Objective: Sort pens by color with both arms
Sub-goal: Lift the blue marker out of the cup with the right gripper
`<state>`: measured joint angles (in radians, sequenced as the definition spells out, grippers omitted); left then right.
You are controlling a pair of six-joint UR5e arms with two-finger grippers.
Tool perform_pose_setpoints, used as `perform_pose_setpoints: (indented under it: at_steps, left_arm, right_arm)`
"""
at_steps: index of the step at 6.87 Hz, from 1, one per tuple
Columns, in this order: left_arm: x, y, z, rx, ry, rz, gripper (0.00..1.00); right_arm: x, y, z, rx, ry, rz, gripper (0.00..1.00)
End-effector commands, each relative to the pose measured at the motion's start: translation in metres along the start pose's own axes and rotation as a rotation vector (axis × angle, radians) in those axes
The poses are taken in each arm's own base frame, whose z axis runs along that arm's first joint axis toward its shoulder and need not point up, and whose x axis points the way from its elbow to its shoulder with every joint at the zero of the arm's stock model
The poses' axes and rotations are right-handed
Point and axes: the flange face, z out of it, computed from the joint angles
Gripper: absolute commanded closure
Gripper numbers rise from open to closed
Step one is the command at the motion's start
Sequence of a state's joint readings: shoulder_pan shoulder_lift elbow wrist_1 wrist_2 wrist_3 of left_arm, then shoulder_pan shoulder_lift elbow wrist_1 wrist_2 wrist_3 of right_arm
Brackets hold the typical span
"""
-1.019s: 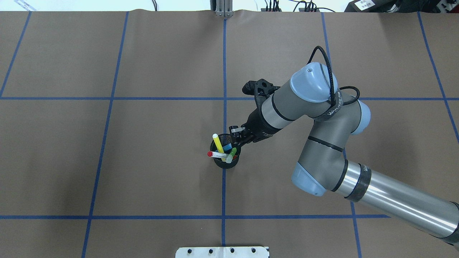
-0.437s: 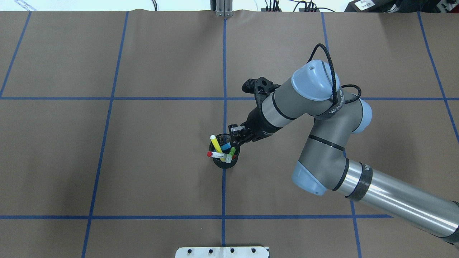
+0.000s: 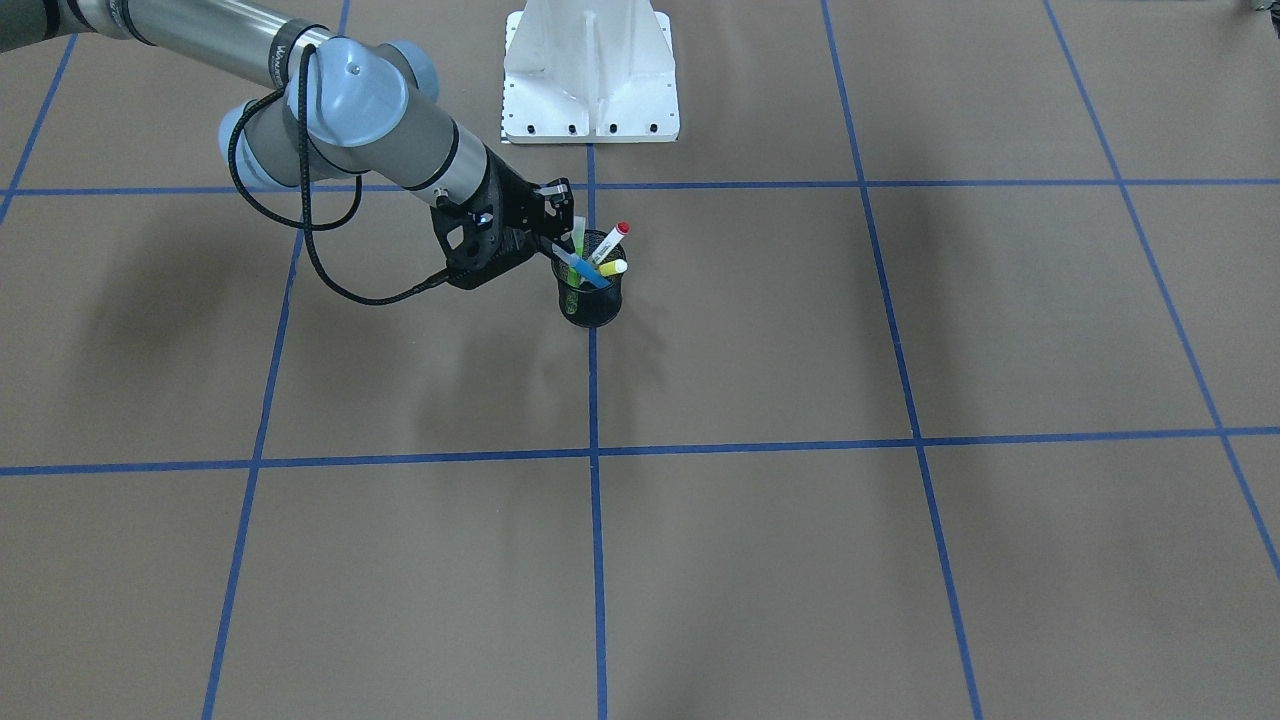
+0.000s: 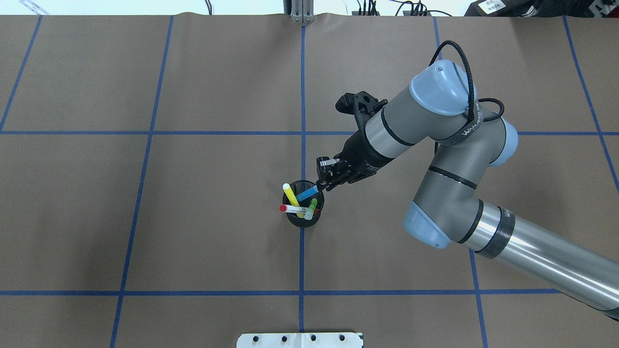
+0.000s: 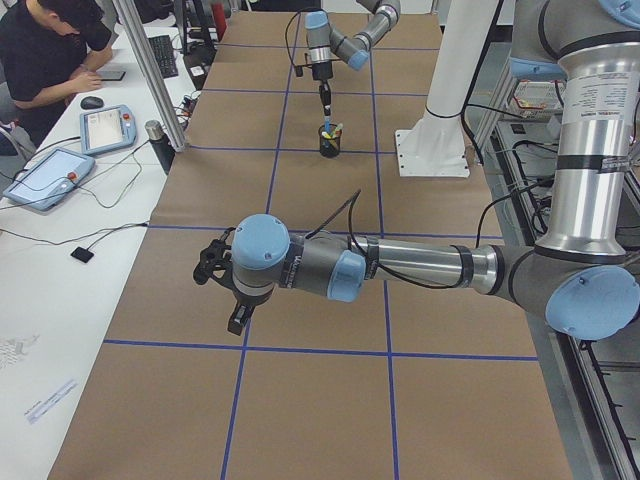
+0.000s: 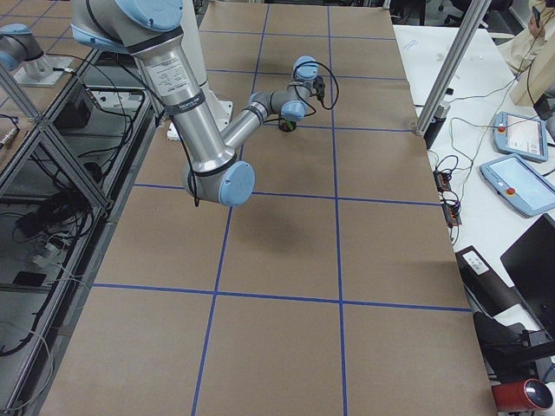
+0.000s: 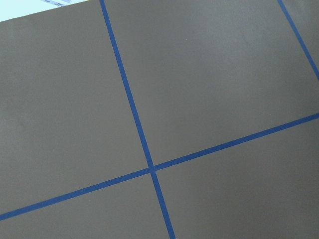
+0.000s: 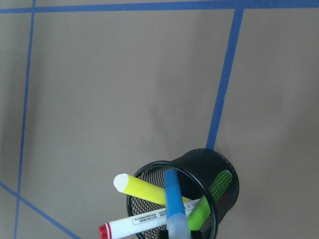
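A black mesh cup (image 4: 303, 221) stands on the centre blue line with the pens in it. The yellow pen (image 4: 290, 194) leans left, the white pen with red ends (image 4: 293, 209) lies across the rim, and the green pen (image 4: 312, 207) leans right. My right gripper (image 4: 323, 181) hangs just above the cup's far right rim, shut on the pale cap end of the blue pen (image 4: 305, 195), whose lower end is still inside the cup (image 8: 225, 172). My left gripper (image 5: 238, 322) hovers over bare table far from the cup; I cannot tell whether it is open or shut.
The white pedestal (image 3: 590, 70) stands behind the cup on the robot's side. Blue tape lines divide the brown paper table (image 4: 193, 232) into squares. A person sits at a side desk (image 5: 60, 190) with tablets beyond the table's edge.
My right gripper has moved up and back from the cup, drawing the blue pen partly out. The other pens and the cup stay put.
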<state>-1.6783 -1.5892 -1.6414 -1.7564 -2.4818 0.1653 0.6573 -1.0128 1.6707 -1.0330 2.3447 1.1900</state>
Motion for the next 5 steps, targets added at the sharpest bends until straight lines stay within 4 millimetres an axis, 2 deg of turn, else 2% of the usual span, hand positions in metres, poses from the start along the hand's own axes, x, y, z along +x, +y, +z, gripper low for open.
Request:
perform_pose_setpoints:
  at_steps: [1,2,5]
  left_arm:
    - [0.001,0.000,0.000,0.001,0.000,0.000,0.00]
    - [0.001,0.000,0.000,0.000,0.001,0.001,0.00]
    - [0.004,-0.002,0.000,0.002,0.003,-0.018,0.00]
  right_arm:
    - [0.011,-0.004,-0.034,0.002,-0.016,0.014,0.88]
    - [0.012,-0.002,-0.049,0.016,-0.023,0.012,0.88]
    - [0.018,-0.027,-0.093,0.165,-0.004,0.044,0.86]
